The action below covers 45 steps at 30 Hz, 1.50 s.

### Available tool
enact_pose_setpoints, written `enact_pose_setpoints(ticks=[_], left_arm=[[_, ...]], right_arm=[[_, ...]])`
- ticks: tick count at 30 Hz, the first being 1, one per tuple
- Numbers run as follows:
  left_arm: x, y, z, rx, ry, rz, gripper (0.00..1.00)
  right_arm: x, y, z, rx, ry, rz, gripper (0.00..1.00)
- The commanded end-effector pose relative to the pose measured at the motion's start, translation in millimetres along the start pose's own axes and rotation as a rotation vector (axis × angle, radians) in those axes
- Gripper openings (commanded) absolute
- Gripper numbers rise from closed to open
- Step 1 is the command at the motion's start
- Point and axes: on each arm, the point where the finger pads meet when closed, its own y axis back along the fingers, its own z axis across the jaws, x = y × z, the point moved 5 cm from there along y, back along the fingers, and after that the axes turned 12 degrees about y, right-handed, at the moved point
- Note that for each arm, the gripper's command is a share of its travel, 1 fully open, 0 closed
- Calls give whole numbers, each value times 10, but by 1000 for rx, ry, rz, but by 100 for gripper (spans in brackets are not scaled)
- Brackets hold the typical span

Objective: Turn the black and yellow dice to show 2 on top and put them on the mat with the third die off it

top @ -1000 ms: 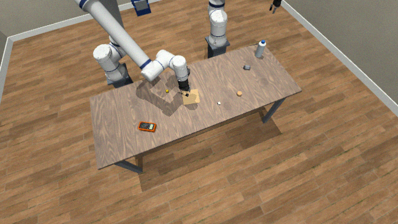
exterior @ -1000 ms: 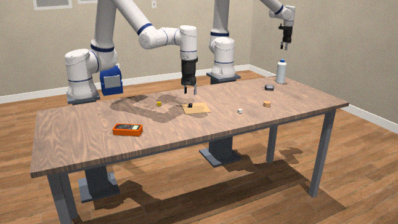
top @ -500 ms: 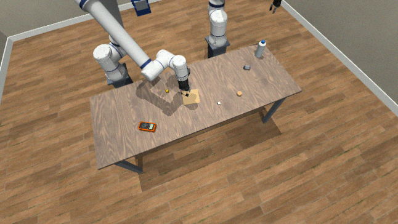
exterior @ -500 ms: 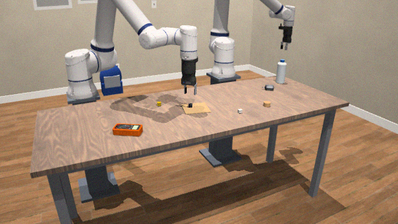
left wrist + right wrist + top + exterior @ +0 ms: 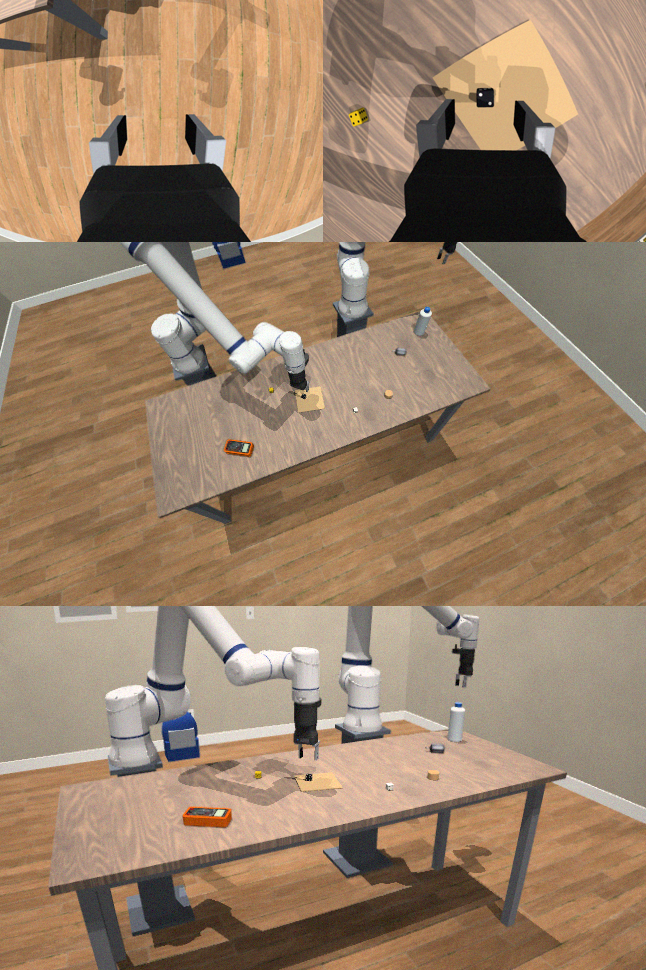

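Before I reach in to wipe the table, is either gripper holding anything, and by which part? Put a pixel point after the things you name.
Nothing is held: the right gripper (image 5: 303, 392) (image 5: 309, 751) (image 5: 484, 112) is open above the black die (image 5: 303, 396) (image 5: 308, 777) (image 5: 485, 97), and the left (image 5: 442, 258) (image 5: 460, 682) (image 5: 155, 135) is open too.
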Motion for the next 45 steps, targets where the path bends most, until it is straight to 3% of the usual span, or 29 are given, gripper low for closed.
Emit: enact_pose_setpoints(ticks=[1, 8, 15, 17, 29, 32, 34, 45], left_arm=[[-5, 8, -2, 1, 0, -1, 100], [-5, 8, -2, 1, 0, -1, 100], [-5, 8, -2, 1, 0, -1, 100], [-5, 8, -2, 1, 0, -1, 100], [-5, 8, -2, 1, 0, -1, 100], [-5, 8, -2, 1, 0, -1, 100], [-5, 8, -2, 1, 0, -1, 100], [-5, 8, -2, 1, 0, -1, 100]], right_arm=[[-1, 11, -2, -2, -21, -1, 100], [8, 16, -37, -2, -111, -1, 100], [20, 23, -95, -2, -258, 0, 100], [20, 23, -95, -2, -258, 0, 100], [33, 37, -259, -2, -636, 0, 100], [32, 39, -296, -2, -715, 0, 100], [32, 39, -296, -2, -715, 0, 100], [23, 44, -493, -2, -1092, 0, 100]])
